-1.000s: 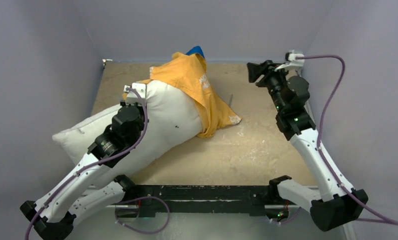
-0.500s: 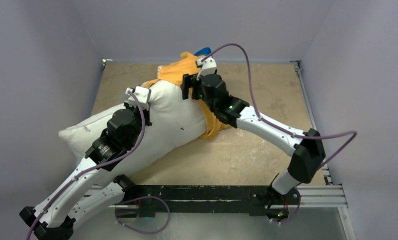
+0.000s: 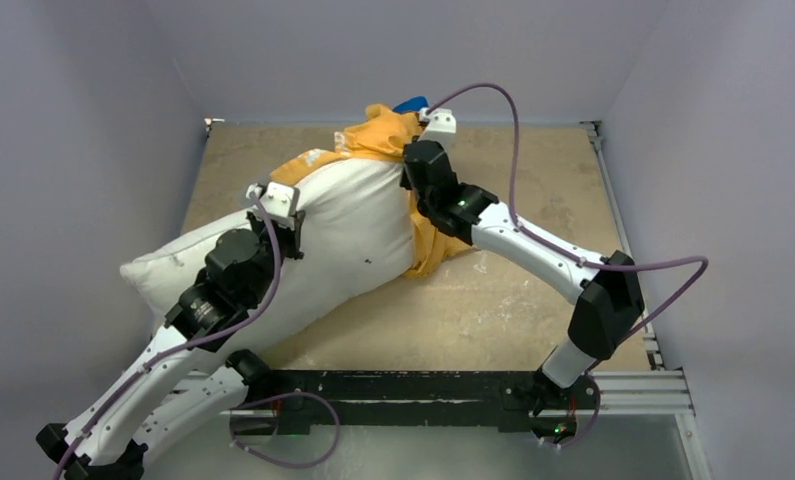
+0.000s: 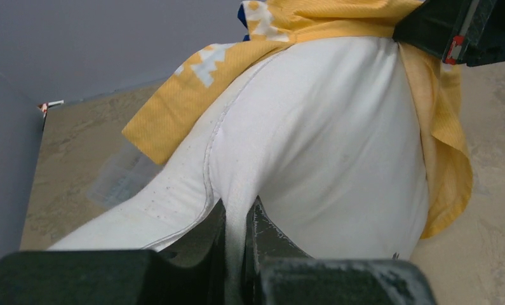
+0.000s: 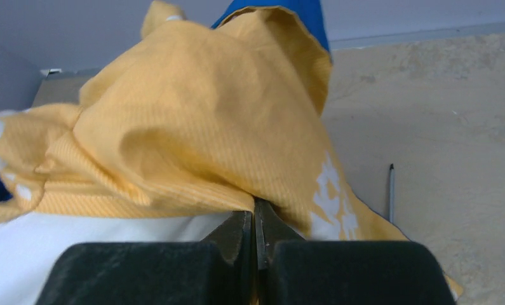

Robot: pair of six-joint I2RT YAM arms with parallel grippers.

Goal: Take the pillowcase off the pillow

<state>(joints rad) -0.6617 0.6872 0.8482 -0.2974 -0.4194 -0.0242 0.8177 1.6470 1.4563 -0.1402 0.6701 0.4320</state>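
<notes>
The plump white pillow (image 3: pixel 343 230) lies slantwise across the table's left half. The orange-yellow pillowcase (image 3: pixel 373 140) is bunched over its far end, with blue lining (image 3: pixel 409 103) showing at the top. My left gripper (image 4: pixel 237 213) is shut on a pinched fold of the pillow (image 4: pixel 326 140), near its seam. My right gripper (image 5: pixel 255 206) is shut on the pillowcase (image 5: pixel 186 127) at its lower hem, right where the cloth meets the white pillow (image 5: pixel 78 235). In the top view the right gripper (image 3: pixel 410 170) sits at the pillow's far right corner and the left gripper (image 3: pixel 289 225) at its middle.
The tan table (image 3: pixel 533 300) is boxed in by grey walls on three sides. A thin dark stick (image 5: pixel 390 190) lies on the table right of the pillowcase. The black rail (image 3: pixel 403 385) with both arm bases runs along the near edge.
My right arm swung in from the far right to the pillowcase and its jaws closed on the hem. The left arm drew the pillow slightly to the right, and the pillowcase bunched further toward the far end.
</notes>
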